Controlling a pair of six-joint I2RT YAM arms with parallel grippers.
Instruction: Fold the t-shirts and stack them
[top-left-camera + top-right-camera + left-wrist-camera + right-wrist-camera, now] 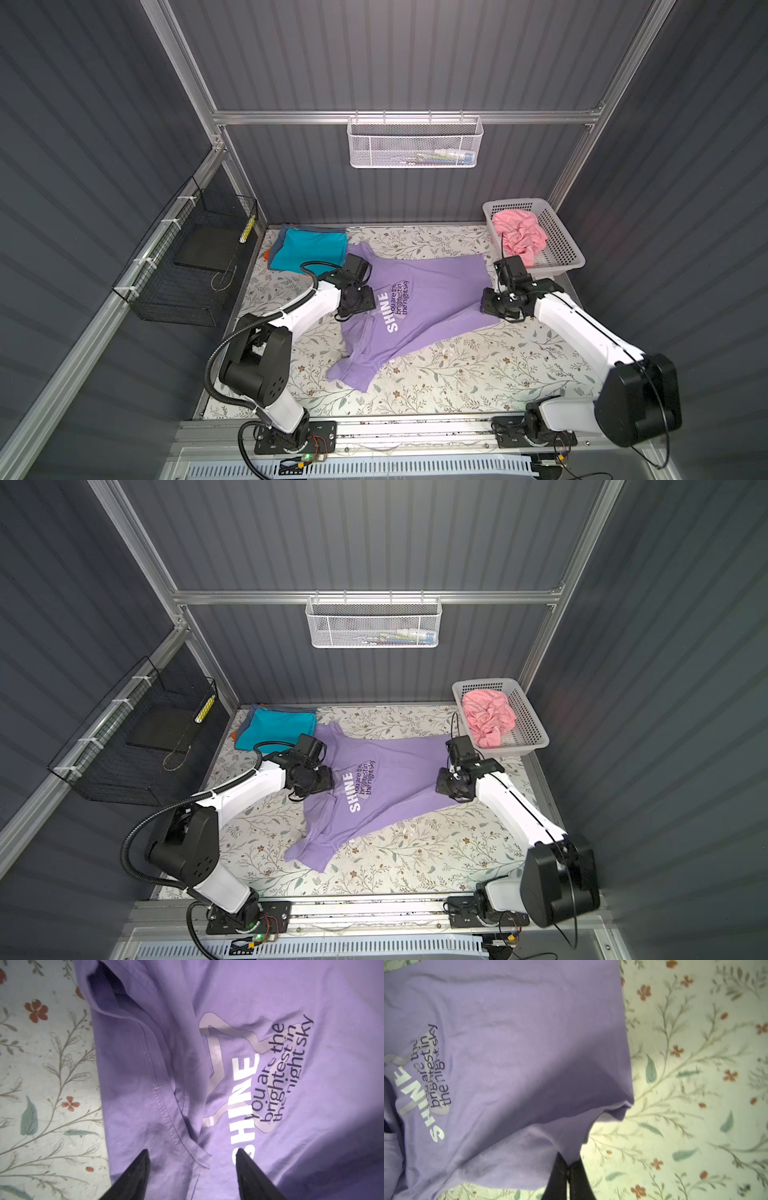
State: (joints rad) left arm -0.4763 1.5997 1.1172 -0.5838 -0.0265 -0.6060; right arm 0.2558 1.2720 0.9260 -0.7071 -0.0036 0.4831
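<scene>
The lavender t-shirt (432, 307) (395, 787) with its white "SHINE" print lies spread out, print up, in the middle of the table, collar to the left. My left gripper (192, 1153) (358, 300) is open just above the collar (166, 1109), one black fingertip (143, 1159) on each side. My right gripper (568, 1164) (492, 308) is shut on the hem's near right corner, and the cloth rises to it. A teal t-shirt (309, 249) tops a folded stack at the back left, with blue-grey (286, 233) and orange (266, 255) edges beneath. A crumpled pink t-shirt (519, 237) fills the basket.
The white perforated basket (571, 249) stands at the back right corner. A black wire cage (187, 270) hangs off the left rail. A white mesh tray (415, 143) hangs on the back wall. Floral tablecloth (457, 374) shows in front of the shirt.
</scene>
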